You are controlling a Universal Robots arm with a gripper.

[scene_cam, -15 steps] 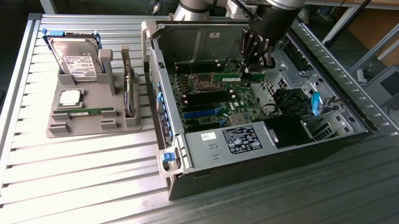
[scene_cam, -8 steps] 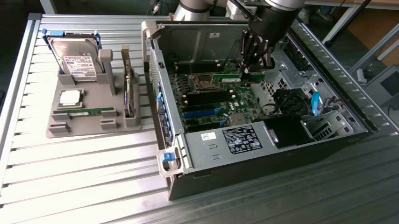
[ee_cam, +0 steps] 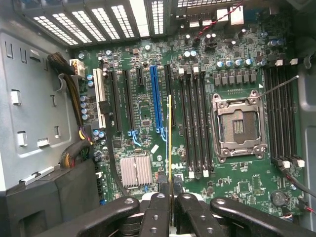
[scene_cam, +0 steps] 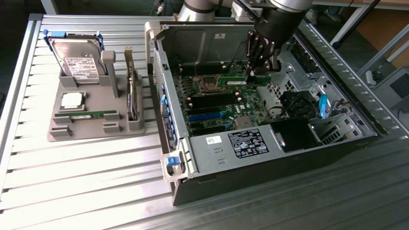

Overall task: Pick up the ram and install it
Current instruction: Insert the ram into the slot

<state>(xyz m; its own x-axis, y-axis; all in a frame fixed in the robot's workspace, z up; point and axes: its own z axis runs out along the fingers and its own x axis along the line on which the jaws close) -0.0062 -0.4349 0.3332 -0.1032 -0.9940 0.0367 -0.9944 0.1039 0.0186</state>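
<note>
My gripper hangs inside the open computer case, over the motherboard. It is shut on the ram, a thin green stick held level above the board. In the wrist view the ram shows edge-on between my black fingers, with my gripper clamped around its middle. The stick's edge runs between the blue slot and the bank of black memory slots. It is above the board, not seated in a slot. A second ram stick lies on the grey holder outside the case.
The empty processor socket sits beside the memory slots, with another slot bank beyond it. A silver heatsink and cable bundles lie nearby. On the holder are a hard drive, a silver processor and an upright card.
</note>
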